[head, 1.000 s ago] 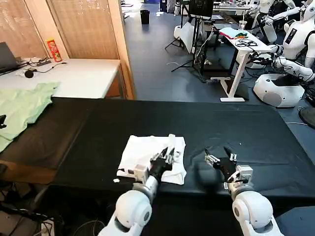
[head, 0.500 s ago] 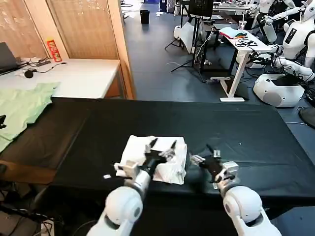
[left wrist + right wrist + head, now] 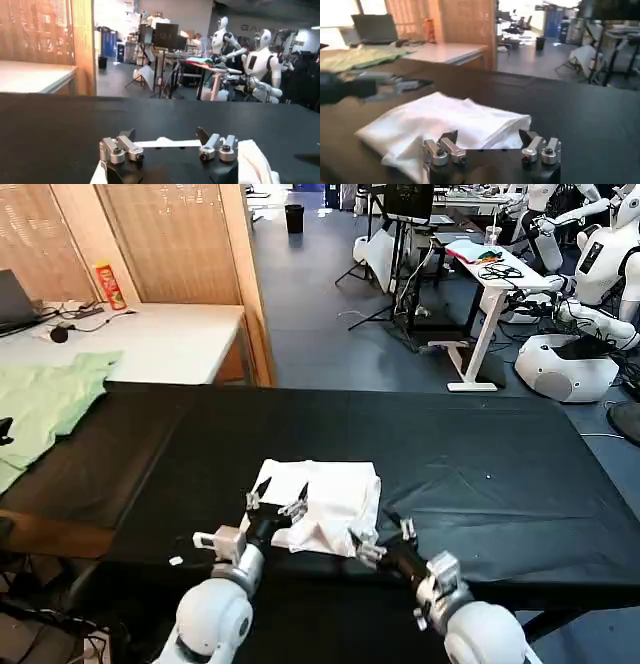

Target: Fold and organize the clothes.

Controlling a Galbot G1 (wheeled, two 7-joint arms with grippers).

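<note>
T-shirt (image 3: pixel 325 502) folded on table, both claws open nearby.

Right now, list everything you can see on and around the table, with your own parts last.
T-shirt: one, white, folded, on the near middle of the table.
Table: one, black cover, in front of the robot.
Green garment: one, light green, on the table's far left end.
White desk: one, behind the table on the left.
Can: one, red and yellow, upright on the white desk.
Laptop: one, dark, at the white desk's left edge.
Left tool: one, open, above the T-shirt's left edge.
Right tool: one, open, by the T-shirt's near right corner.
</note>
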